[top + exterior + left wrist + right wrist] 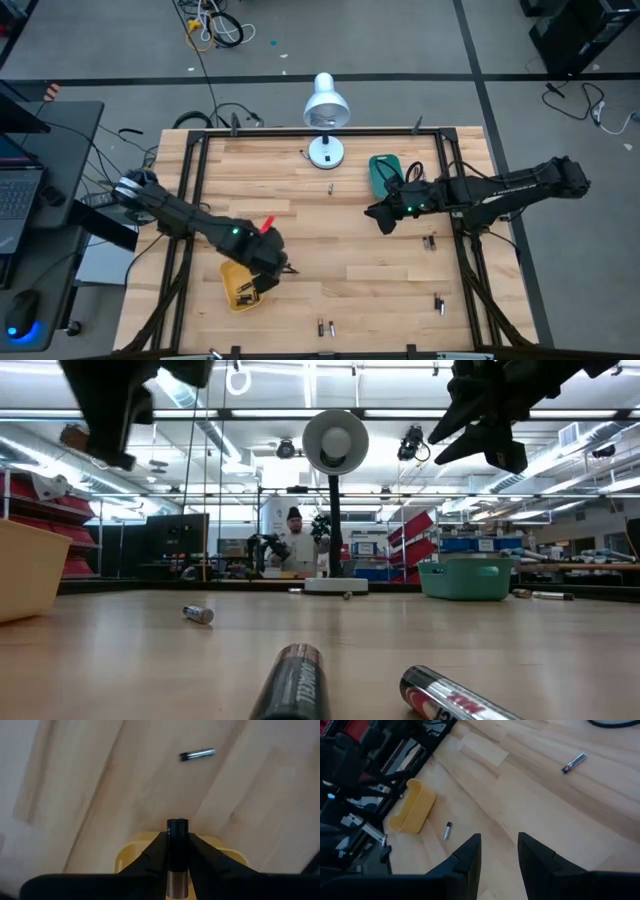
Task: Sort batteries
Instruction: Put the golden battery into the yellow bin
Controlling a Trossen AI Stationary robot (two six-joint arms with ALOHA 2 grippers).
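My left gripper [268, 275] hangs over the yellow tray [238, 287] at the table's near left, shut on a dark battery [177, 855]. In the left wrist view the yellow tray [131, 854] lies below the fingers, and a loose battery [197, 754] lies on the wood beyond. My right gripper [384, 217] is raised near the teal tray [385, 175] at the far right. It is open [499, 851] with nothing between its fingers. More batteries lie flat on the table [330, 187], [430, 241], [438, 303], [325, 326]. My left gripper pinches the battery between its two fingers [156, 856], which come from above and point down. The battery runs along the fingers, its dark end [177, 827] reaching past their tips and its coppery part [177, 881] farther back. It is lifted clear above the yellow tray.
A white desk lamp [326, 120] stands at the far edge, its base [335, 586] on the wood. Two batteries [291, 685], [452, 700] lie close to the near edge, another [198, 614] farther in. Black frame rails run along both table sides. A person [293, 545] stands in the room behind.
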